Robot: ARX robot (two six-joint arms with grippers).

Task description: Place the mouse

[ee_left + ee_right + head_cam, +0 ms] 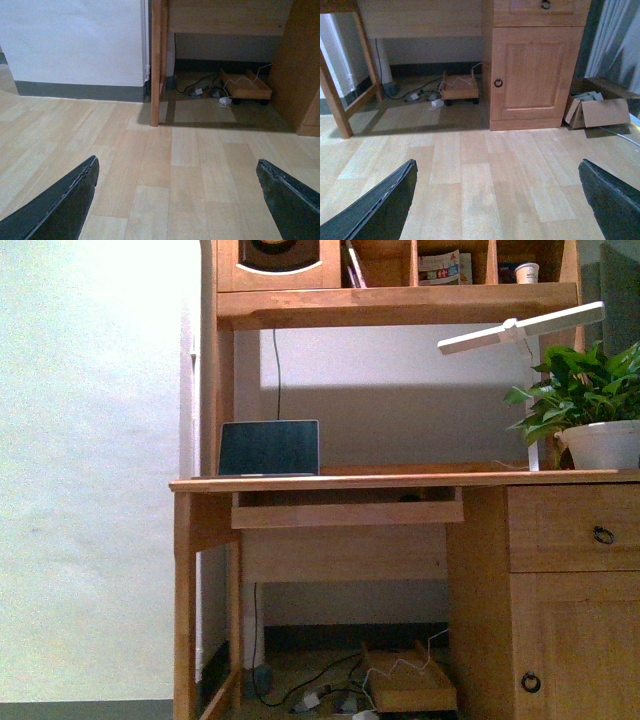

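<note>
2 gaping: L tool (176, 161), R tool (497, 162); 1 laptop (268, 447).

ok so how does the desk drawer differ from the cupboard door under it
The drawer is short and wide; the cupboard door is tall. The drawer's handle sits mid-front; the door's ring pull sits near its left edge. Both are shut, same light wood.

desk (400, 481) 1 | laptop (269, 447) 1 | potted plant (590, 400) 1 | lamp (520, 328) 1 | cardboard box (600, 112) 1
</note>
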